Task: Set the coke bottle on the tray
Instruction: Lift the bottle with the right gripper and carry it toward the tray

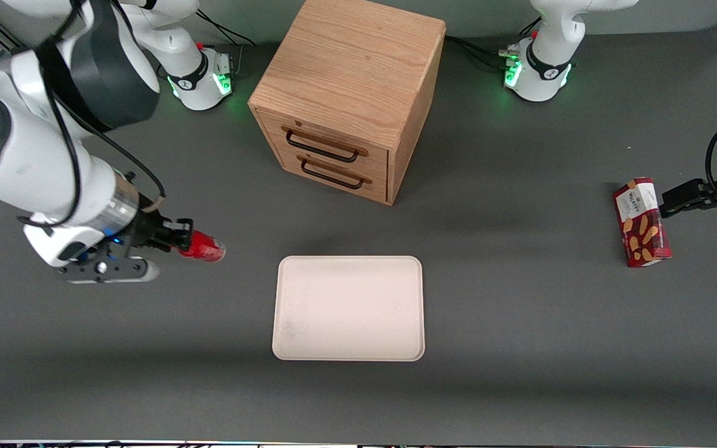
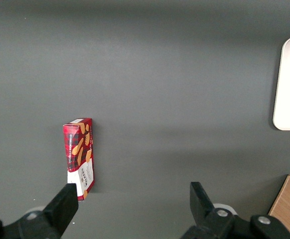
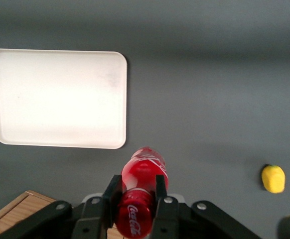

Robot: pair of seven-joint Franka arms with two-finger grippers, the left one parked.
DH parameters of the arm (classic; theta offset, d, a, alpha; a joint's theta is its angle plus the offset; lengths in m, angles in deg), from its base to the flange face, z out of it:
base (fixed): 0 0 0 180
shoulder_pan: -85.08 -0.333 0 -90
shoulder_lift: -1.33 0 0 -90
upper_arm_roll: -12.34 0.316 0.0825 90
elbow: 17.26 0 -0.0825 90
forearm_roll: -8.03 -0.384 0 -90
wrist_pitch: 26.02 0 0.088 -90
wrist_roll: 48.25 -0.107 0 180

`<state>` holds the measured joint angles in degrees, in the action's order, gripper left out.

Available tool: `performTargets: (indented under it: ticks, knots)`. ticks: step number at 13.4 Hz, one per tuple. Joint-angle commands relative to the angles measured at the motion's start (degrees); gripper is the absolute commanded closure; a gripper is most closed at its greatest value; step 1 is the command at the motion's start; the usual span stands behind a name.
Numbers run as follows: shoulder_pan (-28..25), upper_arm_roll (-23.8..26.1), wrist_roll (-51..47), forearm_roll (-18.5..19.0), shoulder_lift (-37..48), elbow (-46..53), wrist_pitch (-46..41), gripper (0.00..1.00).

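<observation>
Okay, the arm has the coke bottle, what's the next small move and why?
Probably carry it sideways toward the tray. The gripper has its jaws shut on the coke bottle, held upright toward the working arm's end of the table, and the tray beside it has nothing on it yet.

Coke bottle (image 3: 141, 191): glossy red, white script. Tray (image 1: 349, 308): pale cream-pink. Gripper (image 3: 135, 196) clamping the bottle: black. Lump (image 3: 273, 179) near the bottle: yellow.
</observation>
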<state>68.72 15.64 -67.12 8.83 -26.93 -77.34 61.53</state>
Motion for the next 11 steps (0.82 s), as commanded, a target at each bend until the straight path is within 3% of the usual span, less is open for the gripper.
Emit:
performTargets:
  ticks: [1, 5, 11]
  knots:
    - [-3.4, -0.23, -5.46, 0.17, -4.95, 9.88, -2.91, 1.0]
    - [-7.1, -0.23, -11.72, 0.17, -6.98, 12.62, -1.95, 1.0]
    - [-7.02, -0.67, -7.52, 0.78, -10.23, 11.92, 8.31, 1.0]
